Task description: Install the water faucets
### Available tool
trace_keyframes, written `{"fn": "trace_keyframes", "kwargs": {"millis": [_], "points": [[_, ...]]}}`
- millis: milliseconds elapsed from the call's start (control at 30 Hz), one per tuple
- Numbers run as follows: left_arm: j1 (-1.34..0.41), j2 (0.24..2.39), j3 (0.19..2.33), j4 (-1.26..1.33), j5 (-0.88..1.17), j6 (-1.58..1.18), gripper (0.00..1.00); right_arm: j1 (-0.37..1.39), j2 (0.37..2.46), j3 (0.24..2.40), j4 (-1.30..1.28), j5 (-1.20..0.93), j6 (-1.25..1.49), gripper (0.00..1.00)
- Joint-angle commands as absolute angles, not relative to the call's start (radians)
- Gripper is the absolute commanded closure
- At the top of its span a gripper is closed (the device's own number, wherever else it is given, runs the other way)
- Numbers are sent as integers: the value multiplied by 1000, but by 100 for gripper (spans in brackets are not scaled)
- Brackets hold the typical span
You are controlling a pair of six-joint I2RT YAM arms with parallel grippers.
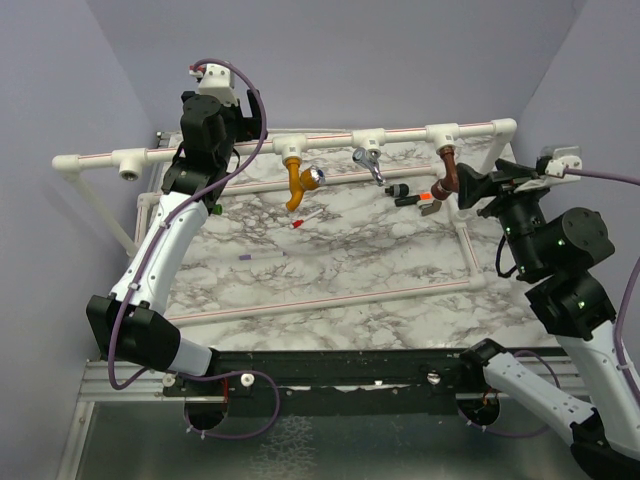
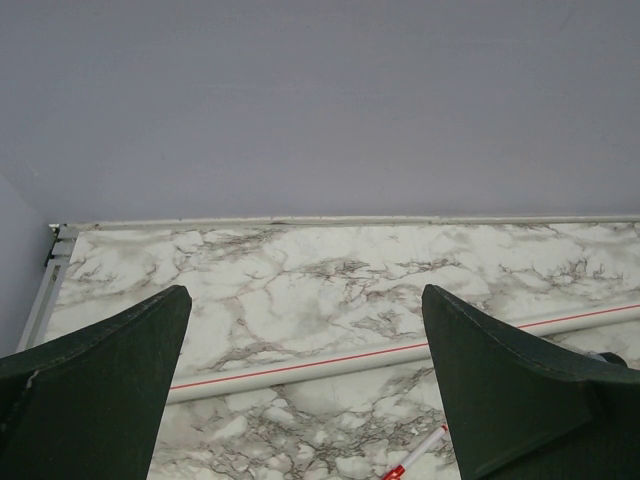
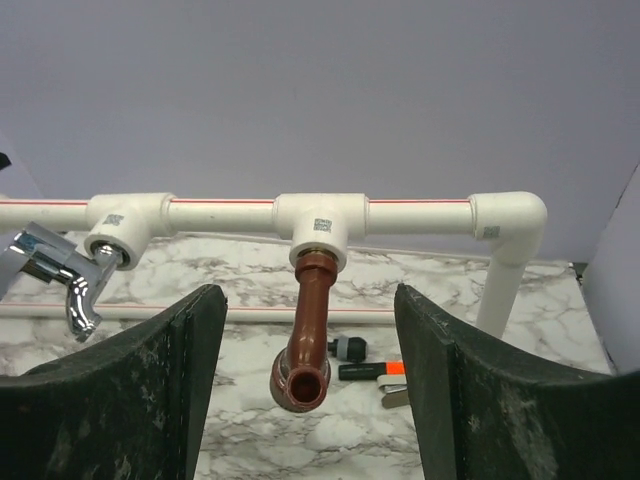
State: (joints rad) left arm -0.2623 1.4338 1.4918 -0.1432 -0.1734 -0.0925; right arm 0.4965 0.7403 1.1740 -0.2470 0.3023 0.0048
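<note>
Three water faucets hang from tee sockets of the raised white pipe [image 1: 330,140]: a mustard-orange one with a chrome knob [image 1: 296,186], a silver one [image 1: 371,166] and a brown one [image 1: 449,176]. My right gripper [image 1: 468,186] is open, its fingers on either side of the brown faucet [image 3: 312,340] with a gap on both sides; the faucet's spout mouth faces the camera. The silver faucet [image 3: 70,280] shows at the left of that view. My left gripper [image 2: 305,295] is open and empty over the marble near the pipe's left part [image 1: 245,120].
An open tee socket [image 1: 128,165] sits at the pipe's left end. On the marble lie small black-and-orange pieces [image 1: 415,198], a red-tipped white stick [image 1: 305,220] and a purple pen [image 1: 262,257]. A low white pipe frame [image 1: 300,305] borders the board.
</note>
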Motion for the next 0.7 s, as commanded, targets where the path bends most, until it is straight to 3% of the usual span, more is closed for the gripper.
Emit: {"fn": "trace_keyframes", "kwargs": {"millis": [0,667], "points": [[-265,1456,1460,-256,-161,-83,1,497,777,1196,-311,288,-55,29],[-265,1458,1459,-256,-161,-83,1,497,872,1104,-314,387,126,40]]}}
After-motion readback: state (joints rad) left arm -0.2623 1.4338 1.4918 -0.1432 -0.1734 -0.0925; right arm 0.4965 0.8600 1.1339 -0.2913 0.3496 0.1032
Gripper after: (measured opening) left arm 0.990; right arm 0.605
